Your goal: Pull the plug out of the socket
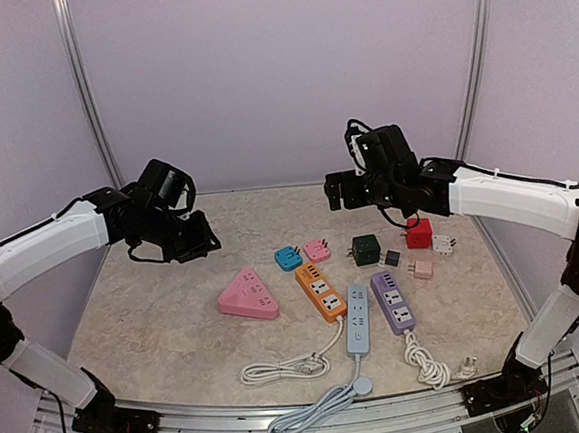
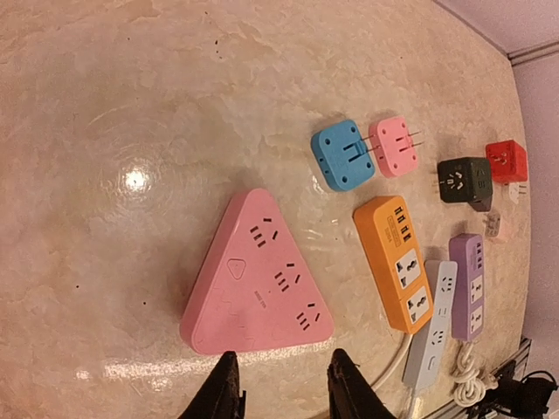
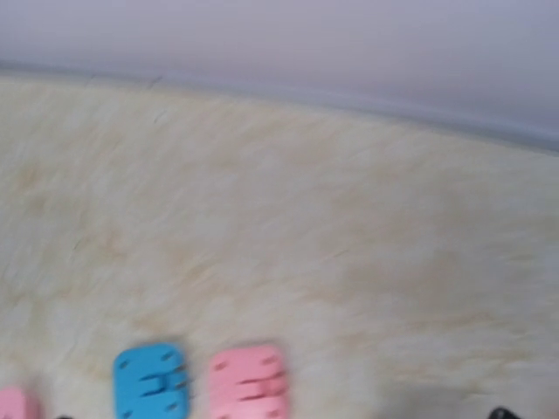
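Several sockets and plugs lie on the table: a pink triangular socket, orange, grey and purple power strips, blue and pink adapters. A red cube touches a white plug. A dark green cube sits beside a small dark plug. My left gripper is open, above the table just short of the pink triangle. My right gripper hovers behind the adapters; its jaws do not show clearly.
White cables coil near the front edge, and the purple strip's cable ends in a loose plug. A small pale pink adapter lies by the red cube. The right wrist view is blurred.
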Tool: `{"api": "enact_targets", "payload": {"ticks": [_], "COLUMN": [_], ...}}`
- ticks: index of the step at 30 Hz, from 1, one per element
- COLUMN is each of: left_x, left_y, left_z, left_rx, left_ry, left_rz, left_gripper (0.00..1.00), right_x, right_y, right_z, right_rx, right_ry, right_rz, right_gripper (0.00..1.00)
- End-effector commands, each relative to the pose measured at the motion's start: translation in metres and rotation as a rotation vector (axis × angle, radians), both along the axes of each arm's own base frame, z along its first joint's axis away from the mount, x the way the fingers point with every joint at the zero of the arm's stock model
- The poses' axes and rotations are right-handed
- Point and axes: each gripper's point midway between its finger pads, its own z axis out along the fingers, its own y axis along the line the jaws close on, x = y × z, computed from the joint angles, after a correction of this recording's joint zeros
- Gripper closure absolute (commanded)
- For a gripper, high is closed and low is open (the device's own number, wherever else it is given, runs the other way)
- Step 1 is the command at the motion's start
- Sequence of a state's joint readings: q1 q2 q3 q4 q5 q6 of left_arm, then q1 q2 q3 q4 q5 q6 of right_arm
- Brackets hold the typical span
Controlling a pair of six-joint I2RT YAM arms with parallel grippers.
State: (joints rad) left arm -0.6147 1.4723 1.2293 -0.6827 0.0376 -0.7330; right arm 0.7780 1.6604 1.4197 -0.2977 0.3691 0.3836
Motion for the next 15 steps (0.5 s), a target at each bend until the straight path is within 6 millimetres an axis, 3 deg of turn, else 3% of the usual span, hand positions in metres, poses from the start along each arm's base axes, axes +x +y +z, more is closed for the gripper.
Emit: {"api": "enact_targets", "payload": {"ticks": [1, 2, 4, 5, 6, 13, 15], "left_x": [0.009, 0.011, 0.012, 0.013, 0.013, 0.020, 0.020], "left_y": [0.024, 0.029, 0.039, 0.044, 0.049, 0.105, 0.126], "left_z": [0.023, 0.026, 0.034, 0.037, 0.041, 0.055, 0.050], "left_rx": [0.023, 0.027, 0.035, 0.041, 0.041, 0.033, 0.041], "left_ry": [-0.106, -0.119, -0.152, -0.168, -0.188, -0.280, -0.282], "left_rz": [0.048, 0.058, 0.080, 0.092, 0.102, 0.247, 0.315], "left_gripper": [0.62, 0.57, 0.38, 0.16, 0.03, 0.01, 0.01], "right_x": [0.003, 0.000, -0.006, -0.009, -0.015, -0.030, -0.035], "right_y": [-0.060, -0.073, -0.098, -0.110, -0.123, -0.207, -0.230], "right_z": [0.027, 0.030, 0.035, 0.037, 0.037, 0.016, 0.010], "right_rx": [0.046, 0.048, 0.038, 0.030, 0.022, -0.026, -0.050], "right_ry": [-0.132, -0.157, -0.205, -0.224, -0.238, -0.299, -0.328], "right_rz": [-0.143, -0.168, -0.213, -0.233, -0.248, -0.346, -0.382], "right_gripper": [0.00, 0.00, 0.00, 0.00, 0.00, 0.00, 0.00]}}
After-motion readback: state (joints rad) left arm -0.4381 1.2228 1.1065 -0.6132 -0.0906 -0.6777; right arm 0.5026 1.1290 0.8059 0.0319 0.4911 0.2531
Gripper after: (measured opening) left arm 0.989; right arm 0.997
